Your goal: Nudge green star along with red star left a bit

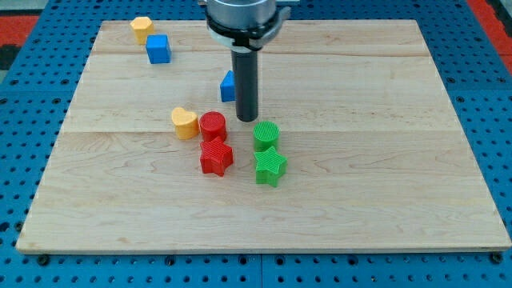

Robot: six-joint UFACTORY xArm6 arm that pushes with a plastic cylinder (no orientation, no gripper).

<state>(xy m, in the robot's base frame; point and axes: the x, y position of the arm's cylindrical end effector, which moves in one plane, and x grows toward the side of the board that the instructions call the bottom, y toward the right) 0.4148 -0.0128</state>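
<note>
Nearest the view's bottom we find the green star (270, 167) and, to its left w/ a narrow gap, the red star (216, 157); both sit approx. mid-board on the wooden board (384, 200). Directly behind the green star, touching or nearly so, stands the green cylinder (266, 134). Behind the red star, touching it, stands the red cylinder (213, 126), w/ the yellow heart (185, 122) just beside it on the left.

Further back, our tip (247, 119) rests on the board between the two cylinders, slightly behind them, apart from both stars. It is a bare rod; no jaws, holding nothing. A blue block (229, 86), shape unclear, is partly hidden behind the rod.

Far top-left: a blue cube (158, 49), then a yellow block (142, 29) near the edge.
</note>
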